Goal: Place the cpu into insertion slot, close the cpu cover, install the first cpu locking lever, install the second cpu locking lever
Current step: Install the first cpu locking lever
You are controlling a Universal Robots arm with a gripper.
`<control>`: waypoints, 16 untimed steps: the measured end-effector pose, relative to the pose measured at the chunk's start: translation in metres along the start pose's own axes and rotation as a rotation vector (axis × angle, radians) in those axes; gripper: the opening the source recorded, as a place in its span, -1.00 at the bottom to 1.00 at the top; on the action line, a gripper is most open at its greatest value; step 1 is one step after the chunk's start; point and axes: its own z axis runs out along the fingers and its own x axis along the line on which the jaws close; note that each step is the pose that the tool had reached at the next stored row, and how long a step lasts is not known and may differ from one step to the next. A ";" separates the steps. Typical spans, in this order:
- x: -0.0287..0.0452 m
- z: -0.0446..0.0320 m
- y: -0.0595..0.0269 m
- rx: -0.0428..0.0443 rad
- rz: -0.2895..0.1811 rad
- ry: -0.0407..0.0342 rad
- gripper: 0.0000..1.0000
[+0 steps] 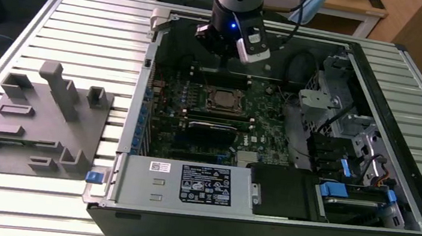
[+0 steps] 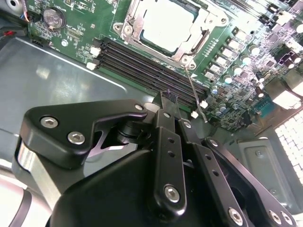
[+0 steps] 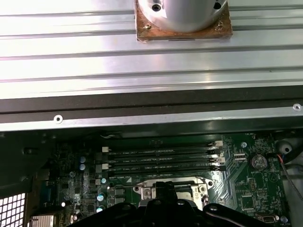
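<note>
Cpu (image 2: 168, 23), a flat square pale-silvery chip, lies just beyond the black metal gripper (image 2: 168, 98), whose fingers are pressed together on nothing, tips near a thin silvery lever rod (image 2: 195, 92) standing free. The chip sits in the silvery-rimmed insertion slot (image 1: 210, 98), framed by the thin windowed cpu cover (image 2: 208, 21), on the green circuit board (image 2: 75, 47).

Open above the insertion slot (image 1: 224, 100); metal cage (image 1: 335, 91) nearby.
</note>
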 end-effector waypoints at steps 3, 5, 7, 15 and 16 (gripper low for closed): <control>0.0001 0.0000 0.0000 0.0000 0.000 0.0000 -0.79; 0.0002 0.0000 0.0000 -0.0001 0.000 -0.0001 -0.79; 0.0009 0.0000 -0.0001 -0.0001 0.000 -0.0003 -0.79; 0.0102 0.0000 -0.0009 -0.0004 -0.001 -0.0049 -0.79; 0.0116 0.0000 -0.0010 -0.0004 -0.001 -0.0054 -0.79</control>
